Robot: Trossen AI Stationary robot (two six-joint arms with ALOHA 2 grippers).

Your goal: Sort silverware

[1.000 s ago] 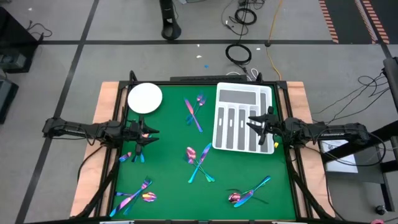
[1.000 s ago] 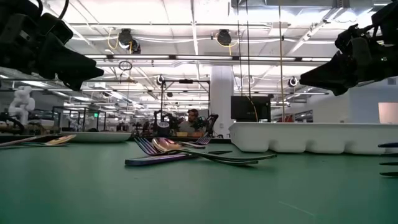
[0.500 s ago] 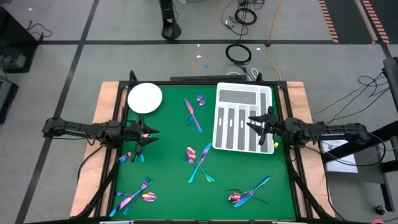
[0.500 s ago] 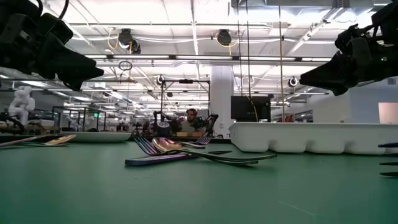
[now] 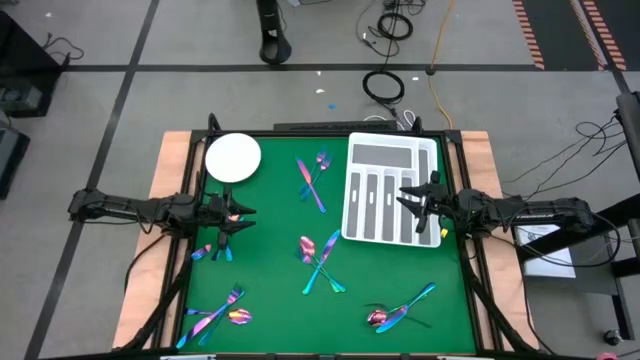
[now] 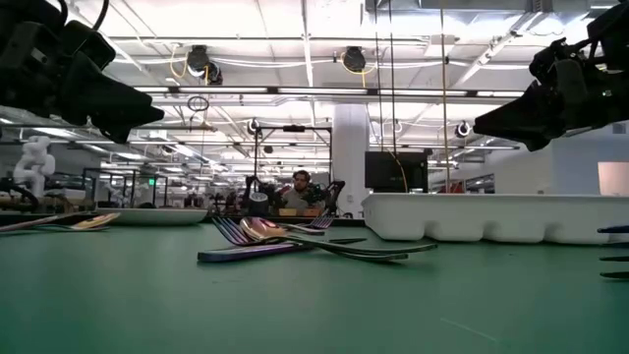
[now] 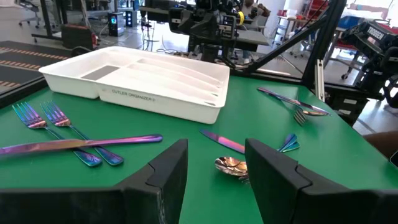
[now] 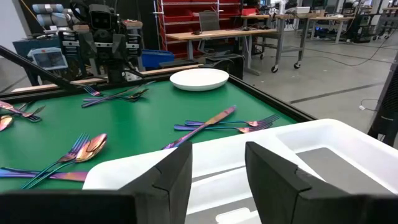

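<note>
Hovering with fingers spread, empty: left gripper [image 5: 243,220] over green mat [image 5: 270,290], right gripper [image 5: 405,197] above cutlery tray [image 5: 388,153]; silverware [image 5: 321,258] scattered.

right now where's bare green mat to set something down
Free: the strip between the plate and the upper silverware trio, and the corner below the tray, right of the lower-right pieces. Crowded: the middle cluster and lower-left pieces.
</note>
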